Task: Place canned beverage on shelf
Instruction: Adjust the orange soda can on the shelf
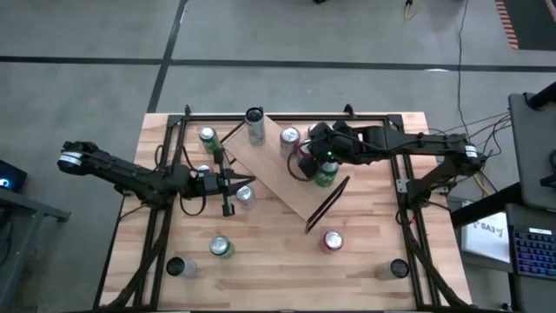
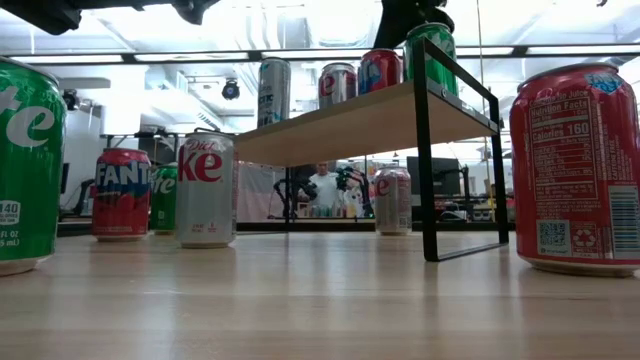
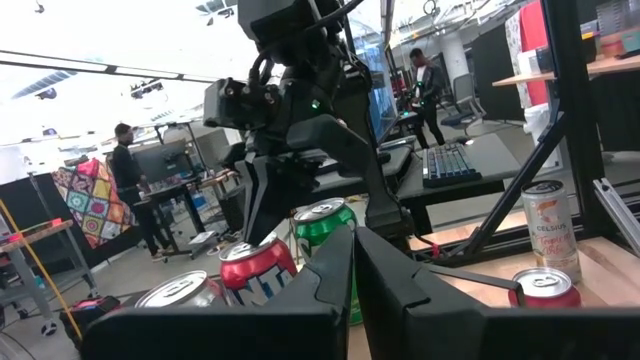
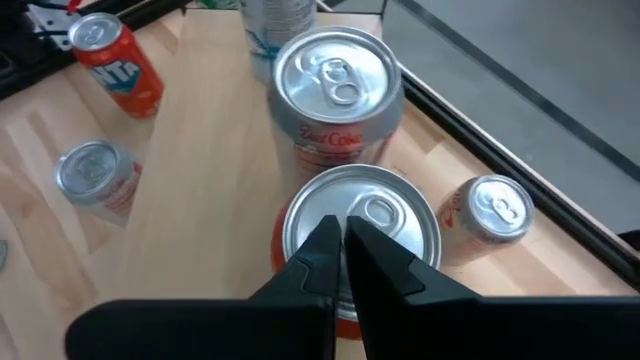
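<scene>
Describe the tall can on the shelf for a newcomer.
Find the small wooden shelf set at an angle in the middle of the table. Four cans line its top; take the end can farthest from the green can. It is silver, slimmer and taller than the other three.

Robotics lab or open-plan workshop. Grey concrete floor (image 1: 287,43) with dark seams around the light plank tabletop (image 1: 278,252). Standing people (image 3: 130,180) at desks beyond; black computer keyboard (image 3: 450,160) on dark desk; white ceiling with strip lights (image 2: 150,40); loose cables (image 1: 469,61).
</scene>
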You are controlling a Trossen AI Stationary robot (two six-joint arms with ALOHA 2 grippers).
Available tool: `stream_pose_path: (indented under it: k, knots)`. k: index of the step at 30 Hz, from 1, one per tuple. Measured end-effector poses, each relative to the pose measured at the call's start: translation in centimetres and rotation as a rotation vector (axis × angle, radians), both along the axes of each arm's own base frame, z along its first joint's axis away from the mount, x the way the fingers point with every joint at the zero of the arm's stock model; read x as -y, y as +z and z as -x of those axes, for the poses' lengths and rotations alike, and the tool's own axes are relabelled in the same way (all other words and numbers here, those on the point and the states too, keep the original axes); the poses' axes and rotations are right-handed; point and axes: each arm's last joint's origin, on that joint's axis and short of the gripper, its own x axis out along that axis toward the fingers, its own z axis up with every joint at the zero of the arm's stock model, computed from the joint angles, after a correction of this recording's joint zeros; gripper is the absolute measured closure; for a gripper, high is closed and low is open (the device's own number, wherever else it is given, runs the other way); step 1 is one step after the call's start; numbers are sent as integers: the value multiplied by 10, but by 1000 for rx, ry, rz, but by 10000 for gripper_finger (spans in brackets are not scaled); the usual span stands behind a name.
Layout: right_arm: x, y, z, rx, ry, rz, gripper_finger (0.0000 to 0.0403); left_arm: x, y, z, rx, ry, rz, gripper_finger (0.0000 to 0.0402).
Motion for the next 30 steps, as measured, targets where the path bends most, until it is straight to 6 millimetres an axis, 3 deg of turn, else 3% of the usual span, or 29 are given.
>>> stream_pose_path:
  k: [12, 22, 30]
  knots:
    - [-1, -1, -2, 2, 10, -3, 390, 0, 0, 0, 0, 0, 0, 401]
    - [-2, 11, 0, 24, 31, 13, 390, 0, 0, 0, 0, 0, 0, 401]
    - [-20, 21, 0, 51, 128, -41, 390, 0, 0, 0, 0, 1, -3, 401]
